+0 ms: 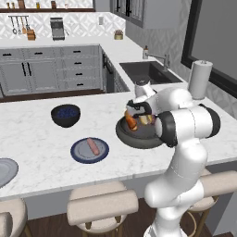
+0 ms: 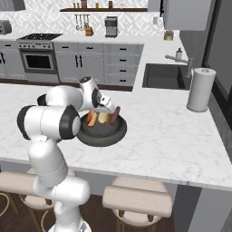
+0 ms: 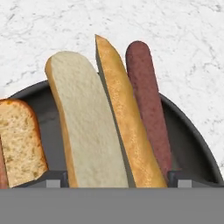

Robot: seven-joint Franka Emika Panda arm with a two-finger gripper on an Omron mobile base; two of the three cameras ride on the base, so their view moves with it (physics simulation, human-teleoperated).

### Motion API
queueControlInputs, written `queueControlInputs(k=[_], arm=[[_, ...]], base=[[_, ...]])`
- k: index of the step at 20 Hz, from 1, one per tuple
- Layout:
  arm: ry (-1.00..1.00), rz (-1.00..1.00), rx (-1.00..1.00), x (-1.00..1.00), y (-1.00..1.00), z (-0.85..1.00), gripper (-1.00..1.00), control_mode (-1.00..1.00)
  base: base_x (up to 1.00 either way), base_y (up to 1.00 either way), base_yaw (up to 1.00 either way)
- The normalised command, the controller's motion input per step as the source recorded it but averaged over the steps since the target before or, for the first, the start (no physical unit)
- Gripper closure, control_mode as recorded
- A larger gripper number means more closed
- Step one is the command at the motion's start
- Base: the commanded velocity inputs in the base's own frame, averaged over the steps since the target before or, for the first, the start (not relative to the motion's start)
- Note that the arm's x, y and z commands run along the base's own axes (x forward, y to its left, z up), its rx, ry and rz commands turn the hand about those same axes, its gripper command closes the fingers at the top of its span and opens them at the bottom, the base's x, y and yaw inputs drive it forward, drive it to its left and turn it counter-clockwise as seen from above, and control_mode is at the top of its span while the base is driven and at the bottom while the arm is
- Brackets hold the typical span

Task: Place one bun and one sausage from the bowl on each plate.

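Gripper (image 3: 113, 177) fingers spread, straddling the split bun (image 3: 103, 127) in the bowl (image 1: 139, 139). I'd drop straight down and pinch the bun only, clear of the sausage (image 3: 148, 109) touching its side.

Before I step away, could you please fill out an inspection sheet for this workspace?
Surface: white marble island counter, stools tucked below.
Job's things: dark bowl holds buns and a sausage; blue-rimmed plate carries one sausage, no bun; light grey plate sits at the left edge, bare as far as it shows.
Clutter: small black bowl with blue inside; paper towel roll.
Grippers: gripper open, over the bowl, straddling a split bun.
Cables: nothing seen.
Surroundings: sink, stove, grey cabinets.
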Motion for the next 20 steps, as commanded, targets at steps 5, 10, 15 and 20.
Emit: queueControlInputs(k=[5, 10, 15, 20], arm=[[0.0, 0.0, 0.07, -0.94, 0.0, 0.95, 1.0, -1.0], [-0.02, -0.01, 0.08, -1.0, -0.08, 0.38, 1.0, -1.0], [-0.05, -0.01, 0.09, -0.6, 0.0, 0.16, 1.0, 1.0], [0.0, 0.0, 0.0, 0.0, 0.0, 0.0, 1.0, 1.0]], base=[[0.0, 0.0, 0.0], [0.0, 0.0, 0.0], [-0.4, 0.09, 0.0], [-0.97, 0.84, 0.0]])
